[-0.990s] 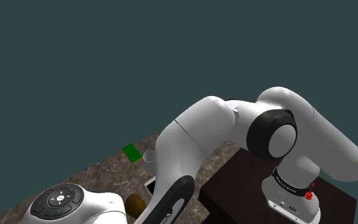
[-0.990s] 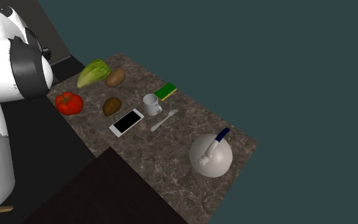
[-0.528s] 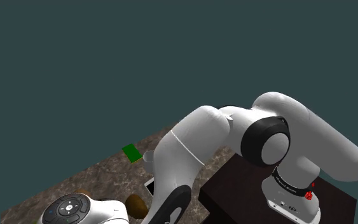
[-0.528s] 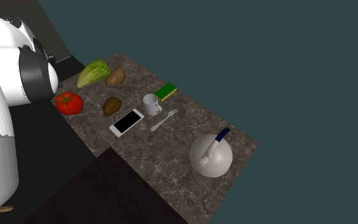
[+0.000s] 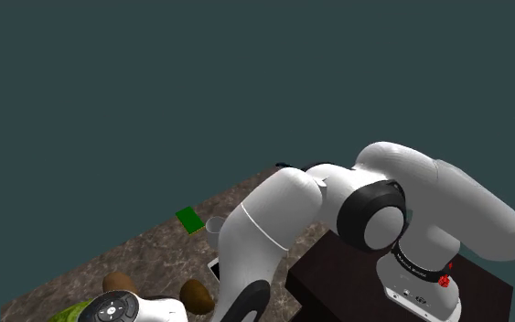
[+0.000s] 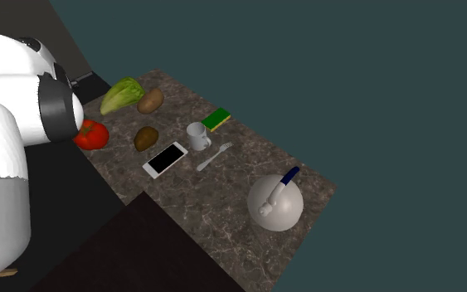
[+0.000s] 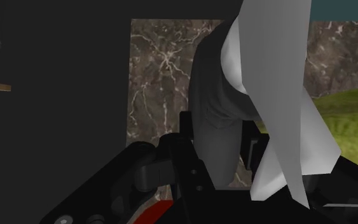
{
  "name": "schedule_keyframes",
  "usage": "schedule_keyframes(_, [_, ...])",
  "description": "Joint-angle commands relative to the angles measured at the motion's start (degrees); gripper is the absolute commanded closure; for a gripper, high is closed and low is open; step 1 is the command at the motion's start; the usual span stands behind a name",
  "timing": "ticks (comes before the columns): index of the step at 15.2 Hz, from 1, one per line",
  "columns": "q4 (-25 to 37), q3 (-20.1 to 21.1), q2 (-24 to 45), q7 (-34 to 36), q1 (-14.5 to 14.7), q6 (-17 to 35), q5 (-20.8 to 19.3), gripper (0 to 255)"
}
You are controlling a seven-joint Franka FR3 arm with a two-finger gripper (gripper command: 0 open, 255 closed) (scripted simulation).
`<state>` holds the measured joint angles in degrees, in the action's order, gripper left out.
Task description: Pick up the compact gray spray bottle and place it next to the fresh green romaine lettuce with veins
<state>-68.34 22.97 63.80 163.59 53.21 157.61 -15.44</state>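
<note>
On the wrist view, your gripper (image 7: 220, 143) is clamped on the gray spray bottle (image 7: 217, 89), held clear of the counter (image 6: 223, 207), I'd judge because its drop spot is by the lettuce (image 6: 122, 94). A potato (image 6: 149, 101) sits just beside the lettuce at 4 o'clock and a tomato (image 6: 90, 133) at 7. The mug (image 6: 197, 135) shows nothing inside, and the kettle (image 6: 275, 201) at 5 o'clock is closed, so you can't see its contents.

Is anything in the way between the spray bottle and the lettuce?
Nothing visible is. In the wrist view the grey spray bottle sits close beside the green lettuce, and only bare marbled countertop shows between them.
</note>
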Motion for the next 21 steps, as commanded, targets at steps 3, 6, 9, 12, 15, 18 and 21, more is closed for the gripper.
schedule_keyframes(3, [1.7, -0.4, 2.6, -0.3, 0.6, 1.0, -0.2, 255])
schedule_keyframes(6, [3.1, -0.6, 4.5, -0.5, 0.9, 1.6, -0.3, 255])
schedule_keyframes(9, [3.1, -0.6, 4.5, -0.5, 0.9, 1.6, -0.3, 255])
schedule_keyframes(12, [3.1, -0.6, 4.5, -0.5, 0.9, 1.6, -0.3, 255])
schedule_keyframes(15, [3.1, -0.6, 4.5, -0.5, 0.9, 1.6, -0.3, 0])
schedule_keyframes(18, [3.1, -0.6, 4.5, -0.5, 0.9, 1.6, -0.3, 0])
schedule_keyframes(21, [-4.3, -0.2, -1.0, 0.1, -1.1, 3.2, -0.4, 0])
